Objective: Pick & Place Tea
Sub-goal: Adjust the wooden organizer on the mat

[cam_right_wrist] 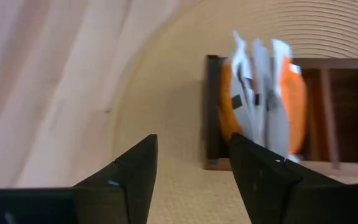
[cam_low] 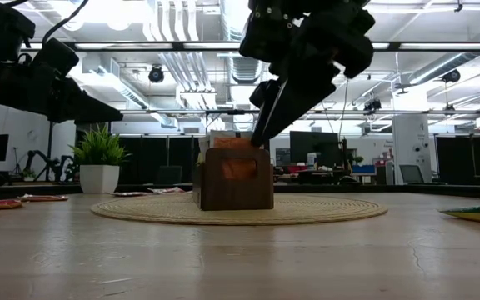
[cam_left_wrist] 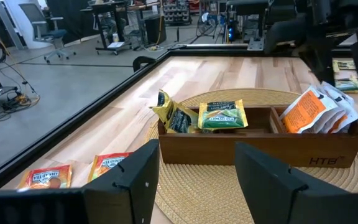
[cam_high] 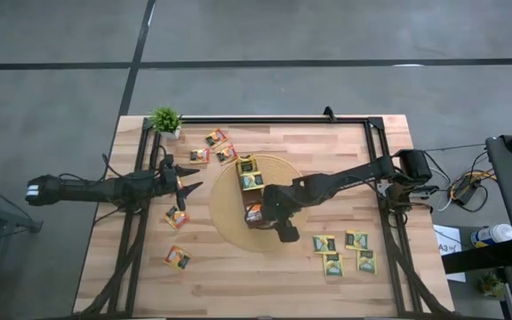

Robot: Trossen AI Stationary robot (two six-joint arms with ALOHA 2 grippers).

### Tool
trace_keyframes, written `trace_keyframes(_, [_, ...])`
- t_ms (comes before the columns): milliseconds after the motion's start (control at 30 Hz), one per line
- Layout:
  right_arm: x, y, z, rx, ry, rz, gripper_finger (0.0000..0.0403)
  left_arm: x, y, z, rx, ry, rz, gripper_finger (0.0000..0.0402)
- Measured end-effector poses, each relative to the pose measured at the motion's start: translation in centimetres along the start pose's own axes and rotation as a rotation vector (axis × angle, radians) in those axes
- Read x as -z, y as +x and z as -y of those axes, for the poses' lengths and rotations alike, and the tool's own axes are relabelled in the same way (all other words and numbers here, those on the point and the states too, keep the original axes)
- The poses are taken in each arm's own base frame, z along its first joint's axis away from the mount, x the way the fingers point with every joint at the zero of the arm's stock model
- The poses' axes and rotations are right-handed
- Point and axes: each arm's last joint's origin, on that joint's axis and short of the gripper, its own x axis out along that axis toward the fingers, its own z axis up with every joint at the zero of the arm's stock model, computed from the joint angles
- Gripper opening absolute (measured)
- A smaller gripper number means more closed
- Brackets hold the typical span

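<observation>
We see the orange tea sachets (cam_left_wrist: 312,112) standing upright, packed together in the end compartment of the long narrow wooden box (cam_left_wrist: 260,146), the end nearest the table's front edge in the high view. In the right wrist view the same orange sachets (cam_right_wrist: 263,102) fill that end of the box (cam_right_wrist: 213,112). In the other part of the box stand a green-and-yellow sachet (cam_left_wrist: 221,116) and a crumpled yellow one (cam_left_wrist: 173,115) leaning beside it. The box sits on a round woven mat (cam_high: 225,209) in the middle of the wooden table (cam_high: 265,276).

Loose sachets lie flat on the table: a group of four green-and-yellow sachets (cam_high: 345,252) near the front right, well apart from the mat, three orange ones (cam_high: 213,148) near the small potted plant (cam_high: 165,120) at the back left, and two more orange ones (cam_high: 177,238) on the left front side.

We find the right gripper (cam_high: 284,233) over the mat just beside the box's orange end, its fingers (cam_right_wrist: 135,171) spread apart with nothing between them. In the low view it hangs above the box (cam_low: 237,177), angled down toward it.

The left gripper (cam_high: 188,187) hovers above the table to the left of the mat, pointing toward the box, its fingers (cam_left_wrist: 138,177) spread wide and empty
</observation>
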Motion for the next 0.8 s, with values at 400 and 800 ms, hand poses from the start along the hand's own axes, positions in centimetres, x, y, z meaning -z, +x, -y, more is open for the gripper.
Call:
trace_keyframes(400, [0.4, 0.2, 0.0, 0.066, -0.014, -0.019, 0.0186, 0.0, 0.0, 0.0, 0.0, 0.0, 0.0, 0.0202])
trace_keyframes(800, [1.2, 1.4, -0.6, 0.088, 0.056, 0.063, 0.0175, 0.0, 0.0, 0.0, 0.0, 0.0, 0.0, 0.0202])
